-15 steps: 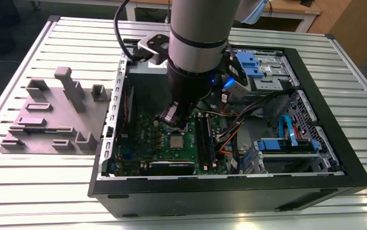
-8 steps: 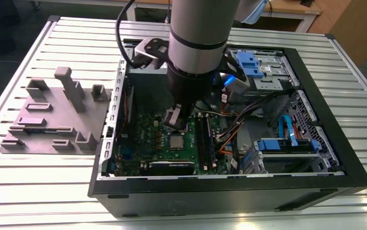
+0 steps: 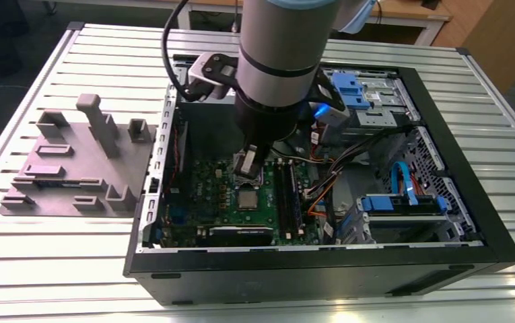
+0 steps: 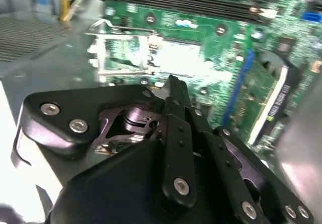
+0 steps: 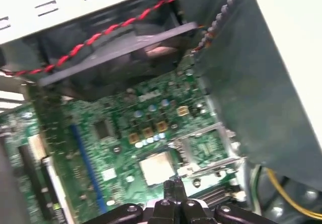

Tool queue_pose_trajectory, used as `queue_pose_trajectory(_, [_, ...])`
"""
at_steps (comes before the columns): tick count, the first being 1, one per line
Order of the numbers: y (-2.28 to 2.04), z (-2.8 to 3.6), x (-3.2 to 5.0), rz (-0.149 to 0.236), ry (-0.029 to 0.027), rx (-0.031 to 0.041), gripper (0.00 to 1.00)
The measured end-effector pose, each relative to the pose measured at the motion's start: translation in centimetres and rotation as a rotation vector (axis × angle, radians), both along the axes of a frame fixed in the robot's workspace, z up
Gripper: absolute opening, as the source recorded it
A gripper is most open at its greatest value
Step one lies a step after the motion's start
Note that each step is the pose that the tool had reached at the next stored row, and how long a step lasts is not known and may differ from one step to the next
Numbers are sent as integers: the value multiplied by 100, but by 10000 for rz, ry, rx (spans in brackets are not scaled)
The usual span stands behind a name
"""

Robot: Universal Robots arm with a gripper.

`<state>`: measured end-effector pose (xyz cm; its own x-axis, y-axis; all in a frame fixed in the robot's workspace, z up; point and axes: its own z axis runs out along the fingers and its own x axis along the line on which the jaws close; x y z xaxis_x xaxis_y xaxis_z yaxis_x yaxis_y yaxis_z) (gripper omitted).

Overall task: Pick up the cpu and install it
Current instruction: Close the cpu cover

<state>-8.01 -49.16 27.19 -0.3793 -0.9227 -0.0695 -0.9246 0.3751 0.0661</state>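
One gripper (image 3: pixel 249 169) is hovering inside the case (image 3: pixel 455 259), fingers pinched together on nothing. Below it, the cpu (image 3: pixel 247 199) is sitting in the socket (image 5: pixel 201 151) on the green board (image 3: pixel 205 182).

cpu (image 3: pixel 248 199) — small silvery square, flat in green board's socket, below claw (image 3: pixel 247 169)

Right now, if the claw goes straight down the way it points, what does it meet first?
Probably the cpu, which lies in the socket on the green board just below the claw; depth is unclear.
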Motion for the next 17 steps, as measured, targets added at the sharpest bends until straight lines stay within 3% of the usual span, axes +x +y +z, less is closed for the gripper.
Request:
queue_pose_trajectory(1, [-1,-2,14,-1,0,151,10])
queue_pose_trajectory(3, [-1,-15,57,1,0,317,10])
queue_pose_trajectory(10, [-2,-91,181,1,2,331,10])
queue_pose_trajectory(17, [-2,-116,191,1,3,329,10])
